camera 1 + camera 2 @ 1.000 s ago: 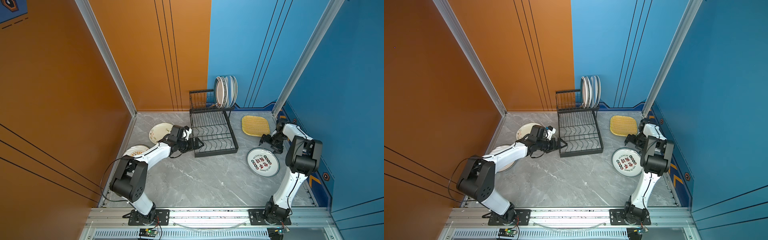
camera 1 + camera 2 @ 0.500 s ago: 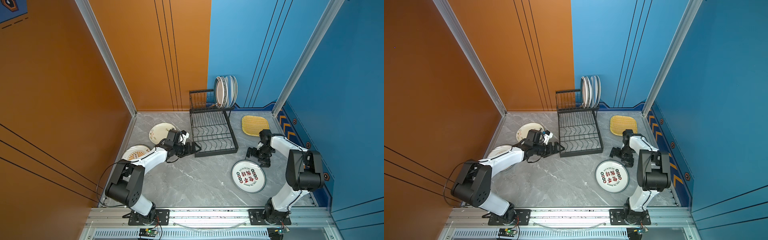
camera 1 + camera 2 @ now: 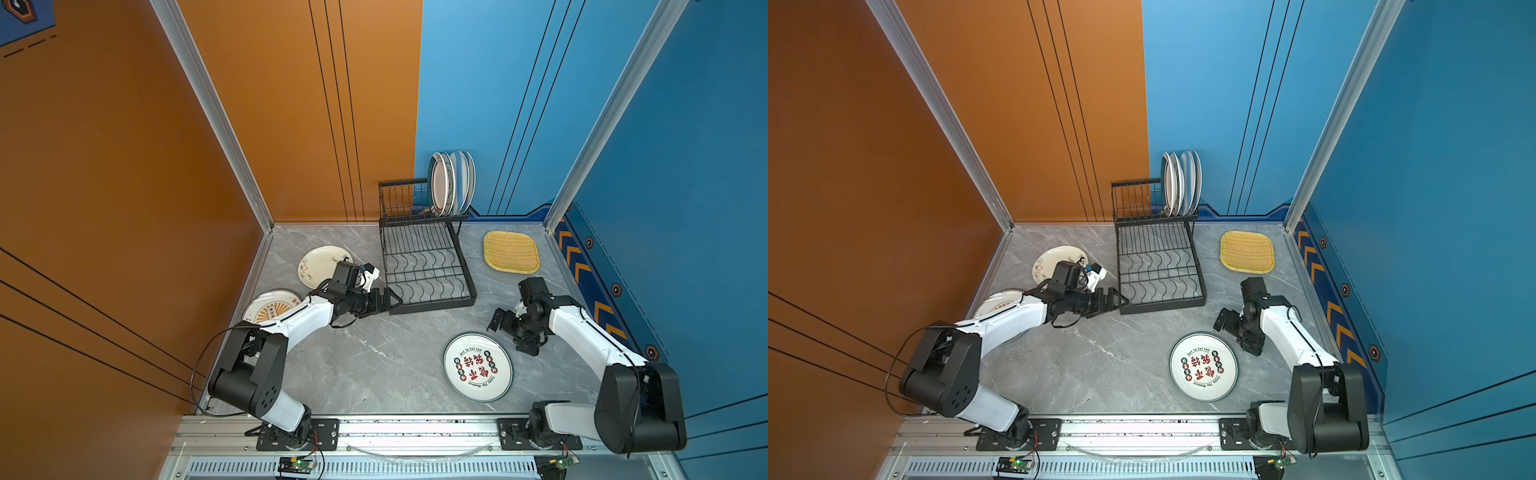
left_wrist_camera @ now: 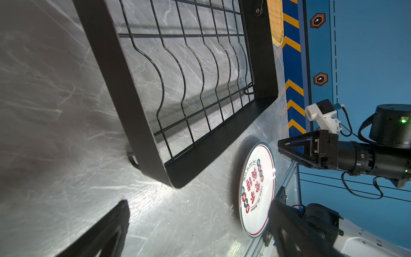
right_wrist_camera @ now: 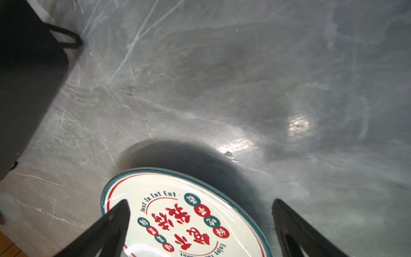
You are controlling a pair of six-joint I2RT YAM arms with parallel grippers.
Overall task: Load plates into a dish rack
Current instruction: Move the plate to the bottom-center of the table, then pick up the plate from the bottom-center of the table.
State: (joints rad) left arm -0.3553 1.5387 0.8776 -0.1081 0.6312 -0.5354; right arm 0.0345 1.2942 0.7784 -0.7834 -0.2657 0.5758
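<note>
The black wire dish rack [image 3: 436,302] [image 3: 1163,305] [image 4: 142,124] stands at the back middle, with several plates [image 3: 451,183] [image 3: 1181,183] upright in its raised rear tier. A white plate with red characters [image 3: 478,366] [image 3: 1203,365] [image 4: 256,189] [image 5: 182,218] lies flat at the front right. My right gripper [image 3: 513,334] [image 3: 1236,332] [image 5: 200,222] [image 4: 282,148] hovers open at its far right rim, holding nothing. My left gripper [image 3: 392,299] [image 3: 1121,300] [image 4: 200,222] is open and empty at the rack's front left corner.
A cream flowered plate [image 3: 320,262] [image 3: 1054,259] and an orange sunburst plate [image 3: 270,305] [image 3: 998,302] lie flat at the left, partly under the left arm. A yellow woven tray [image 3: 511,251] [image 3: 1246,251] [image 4: 275,22] lies right of the rack. Walls enclose three sides.
The printed plate has slid from the right side toward the front and left, with the right gripper moving along beside it. The left gripper has shifted only slightly by the rack corner.
</note>
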